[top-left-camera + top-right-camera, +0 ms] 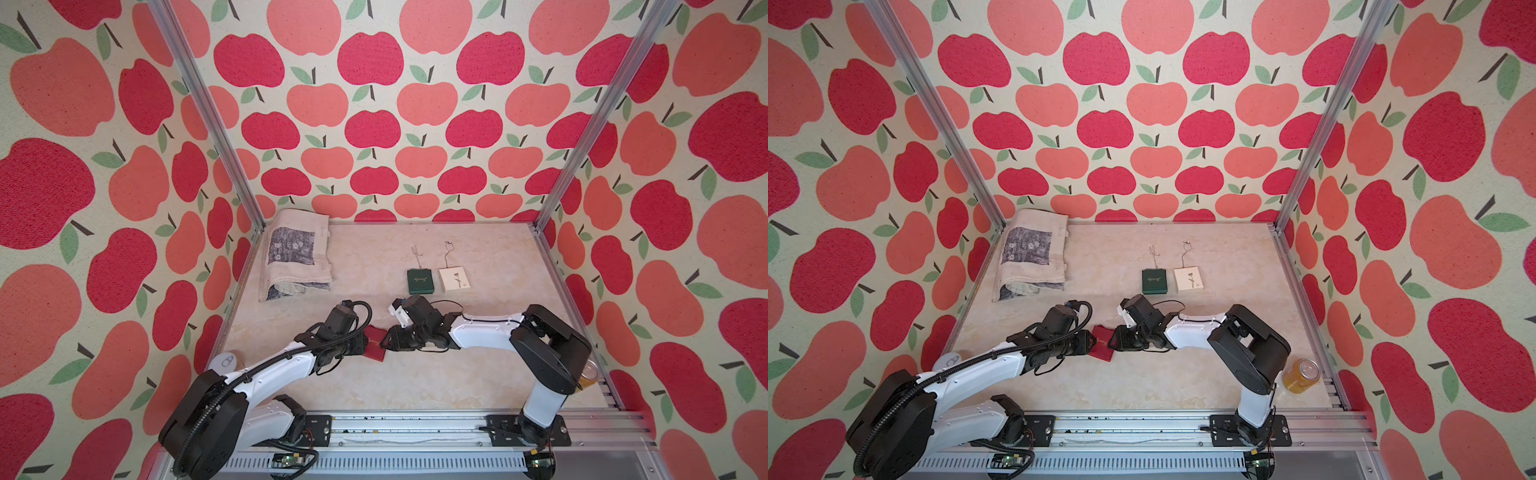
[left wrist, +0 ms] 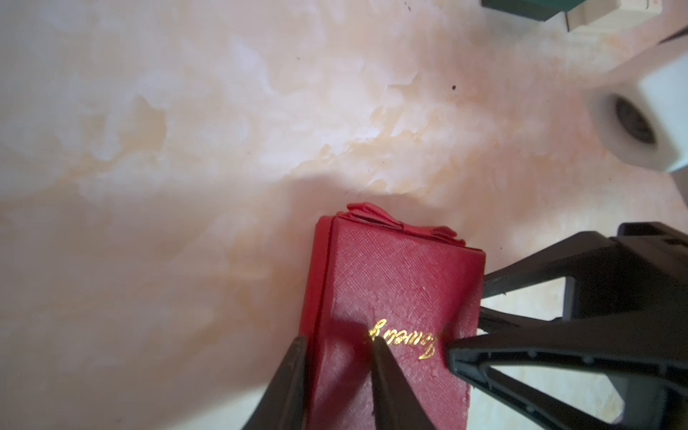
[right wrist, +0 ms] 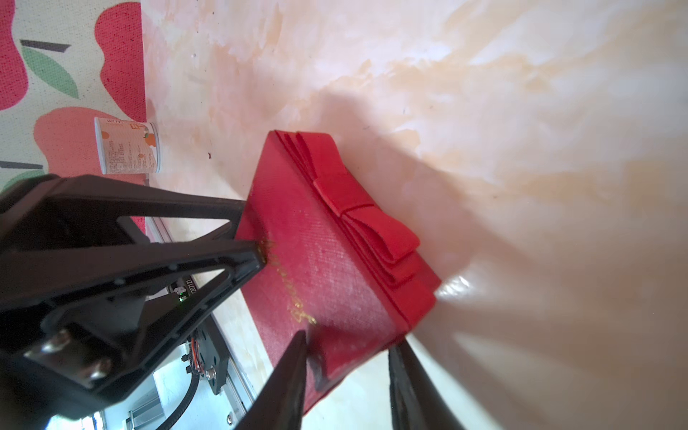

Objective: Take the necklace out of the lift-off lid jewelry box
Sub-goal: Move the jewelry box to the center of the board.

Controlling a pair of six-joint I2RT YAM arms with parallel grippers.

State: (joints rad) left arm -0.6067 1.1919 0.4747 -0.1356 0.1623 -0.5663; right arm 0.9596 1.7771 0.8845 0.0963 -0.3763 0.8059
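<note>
- While its lid (image 2: 402, 283) is on, the red jewelry box (image 1: 375, 347) is at the table's (image 1: 415, 374) front middle, caught from both sides;
- left gripper (image 2: 335, 340) pinches one box edge;
- right gripper (image 3: 348, 340) clamps the opposite side, near the bow (image 3: 365, 212).

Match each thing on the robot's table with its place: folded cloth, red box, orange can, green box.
Things:
1. folded cloth
2. red box
3. orange can
4. green box

Places:
A. between left gripper and right gripper
B. next to the white box
C. far corner on the left gripper's side
D. near the right arm's base

Pairs: 1-C, 2-A, 3-D, 4-B
</note>
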